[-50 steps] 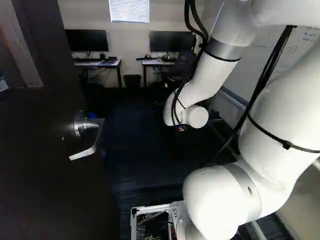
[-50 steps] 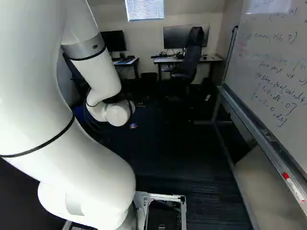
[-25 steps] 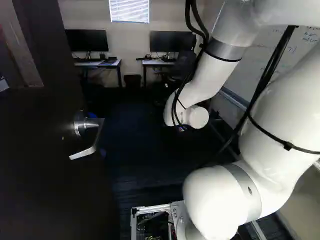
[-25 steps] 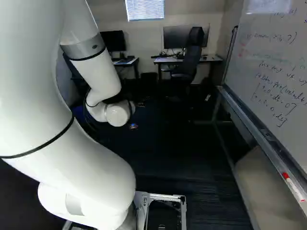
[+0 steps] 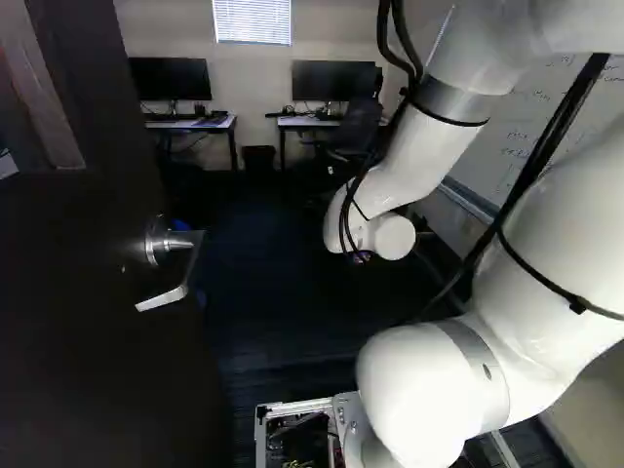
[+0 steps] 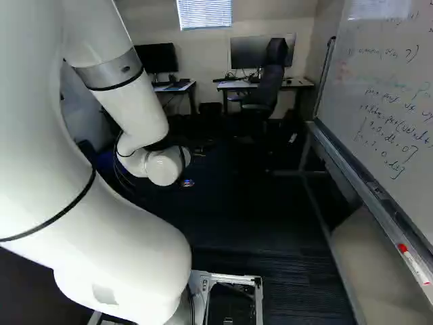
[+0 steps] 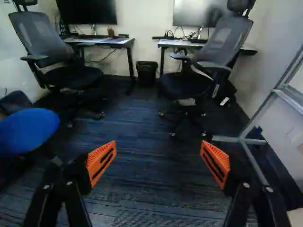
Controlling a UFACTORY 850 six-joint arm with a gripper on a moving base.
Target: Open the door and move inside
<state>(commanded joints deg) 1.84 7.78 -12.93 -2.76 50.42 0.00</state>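
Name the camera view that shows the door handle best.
The left base view: the door handle stands out there, bright against the dark door, with its lever and round mount both in sight. Neither the right base view nor the wrist view shows any of it.

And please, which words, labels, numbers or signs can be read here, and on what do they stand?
"dt": handwritten low on the whiteboard.
The whiteboard's other writing: too blurred to quote surely.
Marker on its ledge: any print is too small.
Elsewhere: nothing readable.
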